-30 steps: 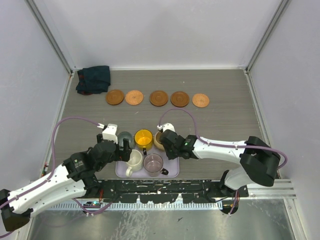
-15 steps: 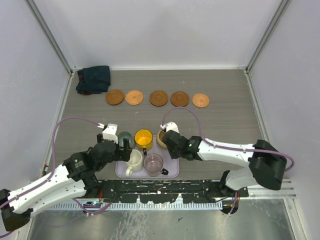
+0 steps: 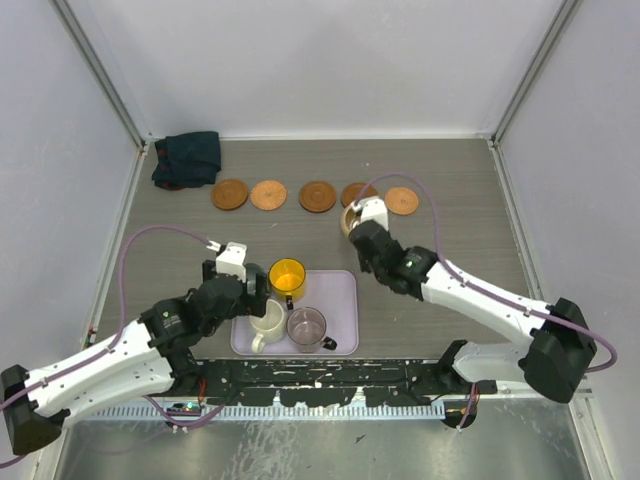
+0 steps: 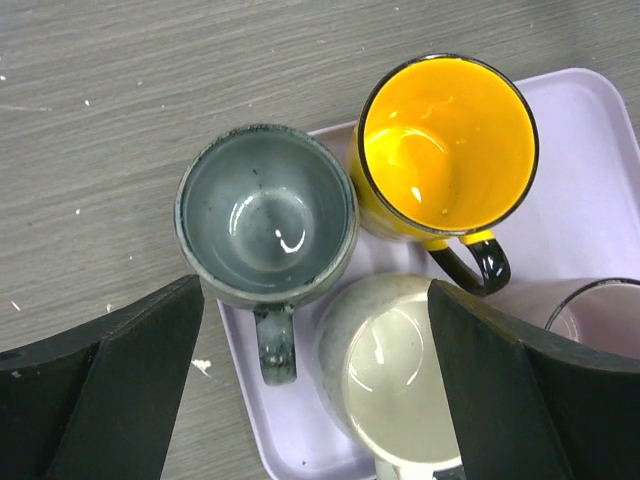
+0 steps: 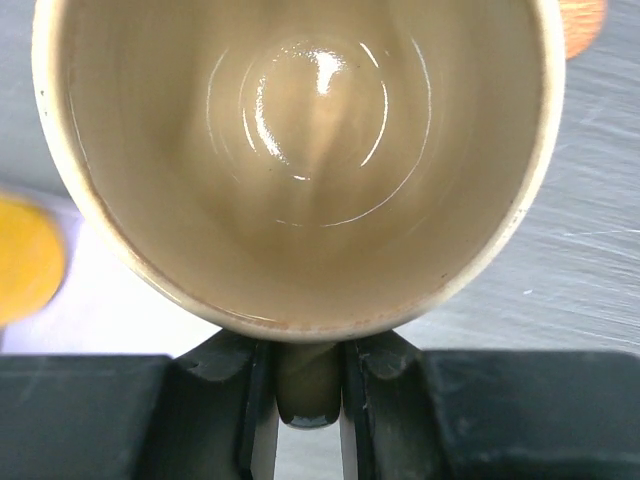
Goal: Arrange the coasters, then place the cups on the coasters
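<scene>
Lying in a far row: five coasters [image 3: 230, 194]. Numbering five altogether: yellow cup [image 3: 288, 275], cream cup [image 3: 268, 320], mauve cup [image 3: 306, 325] and grey-green cup [image 4: 265, 212] near left, tan cup [image 3: 352, 218] farther right. Also lying there: one tray [image 3: 340, 300], one cloth [image 3: 187, 158].

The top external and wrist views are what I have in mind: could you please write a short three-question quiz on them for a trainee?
1. True or false: the left claw is shut on the grey-green cup.
2. Which cup does the right claw hold? A the yellow cup; B the tan cup; C the mauve cup.
3. By which part is that cup gripped?
Key: 1 false, the claw stands open above it; 2 B; 3 the handle.
</scene>
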